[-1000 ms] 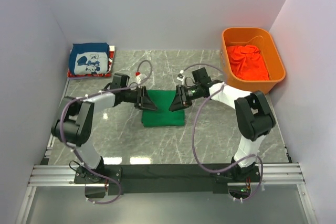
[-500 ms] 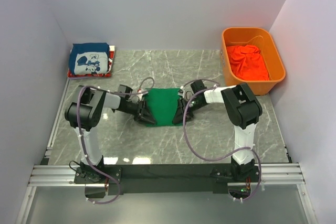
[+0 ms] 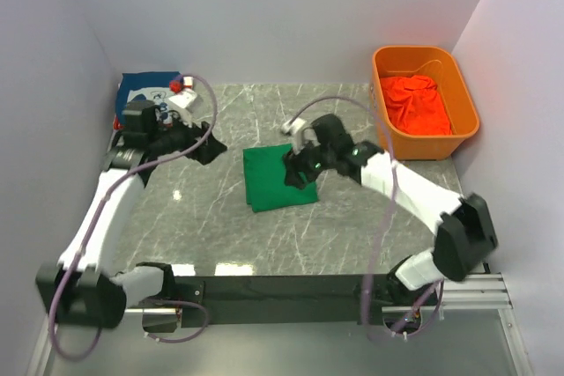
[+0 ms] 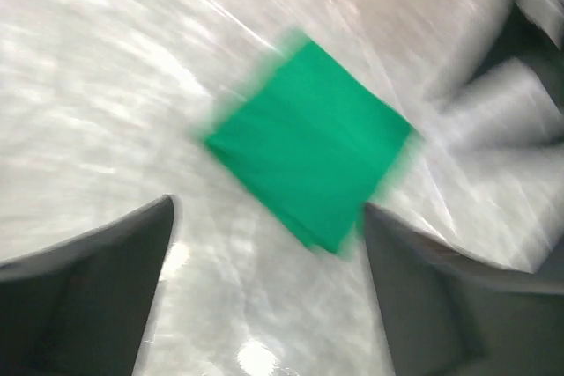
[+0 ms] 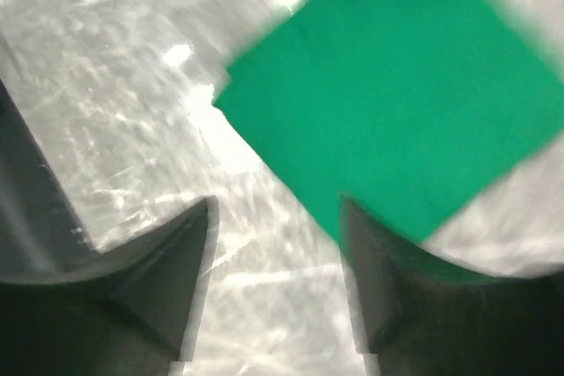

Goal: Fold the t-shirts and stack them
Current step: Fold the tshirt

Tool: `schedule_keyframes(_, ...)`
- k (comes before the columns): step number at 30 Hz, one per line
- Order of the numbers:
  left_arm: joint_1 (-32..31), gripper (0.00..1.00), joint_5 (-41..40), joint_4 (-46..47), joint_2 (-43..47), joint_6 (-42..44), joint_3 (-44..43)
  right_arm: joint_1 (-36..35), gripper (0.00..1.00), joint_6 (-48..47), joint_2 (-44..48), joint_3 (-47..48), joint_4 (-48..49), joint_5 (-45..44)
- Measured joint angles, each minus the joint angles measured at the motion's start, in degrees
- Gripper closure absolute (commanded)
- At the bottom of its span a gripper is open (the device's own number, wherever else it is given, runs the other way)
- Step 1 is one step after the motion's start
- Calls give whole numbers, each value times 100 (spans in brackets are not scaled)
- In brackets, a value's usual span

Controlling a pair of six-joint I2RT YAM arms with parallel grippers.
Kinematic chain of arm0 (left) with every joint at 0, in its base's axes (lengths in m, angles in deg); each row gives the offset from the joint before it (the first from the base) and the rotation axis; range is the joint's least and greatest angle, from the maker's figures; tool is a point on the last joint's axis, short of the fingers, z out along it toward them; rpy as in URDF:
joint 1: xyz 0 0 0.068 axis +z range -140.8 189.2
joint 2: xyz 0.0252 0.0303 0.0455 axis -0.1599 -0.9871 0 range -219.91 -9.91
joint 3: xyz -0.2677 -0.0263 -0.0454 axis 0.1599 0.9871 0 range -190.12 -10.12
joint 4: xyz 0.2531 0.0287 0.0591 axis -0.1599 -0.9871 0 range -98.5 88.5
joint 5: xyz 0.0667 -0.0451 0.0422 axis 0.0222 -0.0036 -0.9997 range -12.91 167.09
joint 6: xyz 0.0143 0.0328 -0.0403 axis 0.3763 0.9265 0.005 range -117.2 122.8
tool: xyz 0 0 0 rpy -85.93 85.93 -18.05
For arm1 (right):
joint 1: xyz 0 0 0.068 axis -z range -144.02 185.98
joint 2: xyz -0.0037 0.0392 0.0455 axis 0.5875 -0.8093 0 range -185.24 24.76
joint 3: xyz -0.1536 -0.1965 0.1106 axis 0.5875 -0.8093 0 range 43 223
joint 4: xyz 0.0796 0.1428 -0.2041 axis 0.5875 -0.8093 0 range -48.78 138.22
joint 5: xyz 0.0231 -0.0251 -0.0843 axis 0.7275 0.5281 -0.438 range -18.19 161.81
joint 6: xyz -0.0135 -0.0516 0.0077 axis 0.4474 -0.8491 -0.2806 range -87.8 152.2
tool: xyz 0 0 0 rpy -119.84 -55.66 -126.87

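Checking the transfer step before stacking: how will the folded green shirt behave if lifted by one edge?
The green shirt is thin cloth folded flat, so it will probably sag and may unfold if held by one edge. It looks light; a push across the glossy table would likely slide it, perhaps rumpling the layers.

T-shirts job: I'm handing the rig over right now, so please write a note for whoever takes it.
The left gripper is open and empty, left of the green t-shirt. The right gripper is open over that shirt's right edge.
Done: green t-shirt folded; blue t-shirt folded at the back left corner.
Left: stack green on blue, then fold and stack the orange-red t-shirt crumpled in the bin.
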Motion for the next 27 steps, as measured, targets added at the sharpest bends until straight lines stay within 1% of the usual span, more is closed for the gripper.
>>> schedule_keyframes(2,72,1,-651,243,461,-122,-7,-721,24,-605,420,-160,376,-728)
schedule_keyframes(4,186,1,-1281,452,767,-341,-50,-1327,23,-1152,595,-341,662,-1325)
schedule_keyframes(6,365,1,-1659,461,796,-638,-260,-1827,27,-1692,492,-420,809,-1832)
schedule_keyframes(8,608,3,-1775,332,603,-960,-584,-2159,30,-2081,184,-409,929,-2245)
schedule_keyframes(9,732,5,-1766,254,474,-1117,-732,-2293,34,-2251,-31,-385,975,-2411)
schedule_keyframes(10,890,4,-1727,168,334,-1305,-846,-2415,34,-2382,-258,-358,1025,-2564)
schedule_keyframes(12,1193,1,-1519,-72,85,-1626,-876,-2586,38,-2573,-664,-341,1115,-2771)
schedule_keyframes(16,1556,0,-1036,-396,-208,-2048,-361,-2796,40,-2684,-1344,-127,1099,-2929)
schedule_keyframes(18,1698,1,-833,-562,-258,-2208,83,-2855,41,-2677,-1561,-2,1099,-2942)
schedule_keyframes(21,1943,0,-527,-702,-267,-2400,472,-2907,41,-2645,-1773,127,1130,-2942)
schedule_keyframes(24,2135,1,-334,-721,-278,-2524,553,-2914,44,-2581,-1956,192,1185,-2940)
schedule_keyframes(27,2170,1,-238,-702,-278,-2546,551,-2914,46,-2498,-2168,208,1226,-2918)
